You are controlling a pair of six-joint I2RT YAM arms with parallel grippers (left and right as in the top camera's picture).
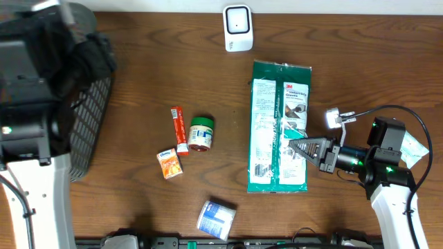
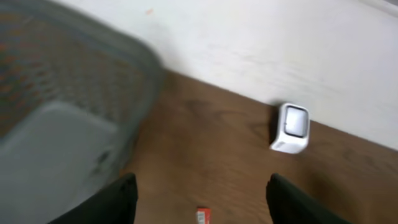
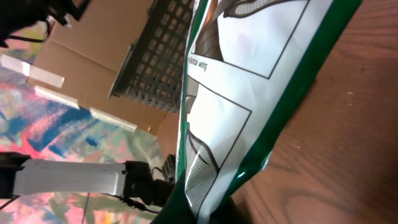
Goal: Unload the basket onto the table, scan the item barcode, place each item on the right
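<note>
Dark brown wooden table, seen from above, with a pale wall along its far edge. We see a flat green-and-white package held up in the air above the wood. The right claw is closed on the package's near long edge, and the wrist view shows the package up off the table. Well apart from this claw, past the package's far end, stands a small white scanner. Beyond the package, ahead of the claw's tips, lie a green-lidded jar, an orange stick packet, a small orange sachet and a blue-and-white pack. The left claw hangs open and empty beside a dark mesh basket, with the scanner ahead of it.
</note>
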